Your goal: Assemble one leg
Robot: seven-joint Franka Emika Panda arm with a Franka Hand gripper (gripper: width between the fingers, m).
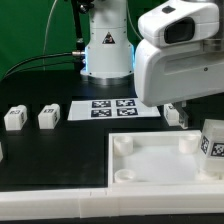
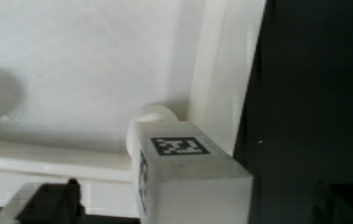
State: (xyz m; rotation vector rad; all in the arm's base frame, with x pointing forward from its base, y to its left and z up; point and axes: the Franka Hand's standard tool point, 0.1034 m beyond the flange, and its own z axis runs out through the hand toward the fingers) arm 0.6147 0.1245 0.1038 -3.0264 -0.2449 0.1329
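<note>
We see a robotics lab: green backdrop (image 1: 30, 30), black table (image 1: 50, 150), a tagged marker board (image 1: 112, 108) lying beyond the fingers (image 2: 45, 205)

Glossy white rounded arm shells (image 1: 165, 70) with a grey band (image 1: 178, 28) fill the upper right, the white base (image 1: 105, 58) at upper centre bears a triangular warning label (image 1: 107, 41), and the fingers (image 2: 40, 205) are black.

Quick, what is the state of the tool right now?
Tool: open, one finger on each side of the leg, not gripping it.

Smooth matt white plastic leg (image 2: 191, 185)
</note>
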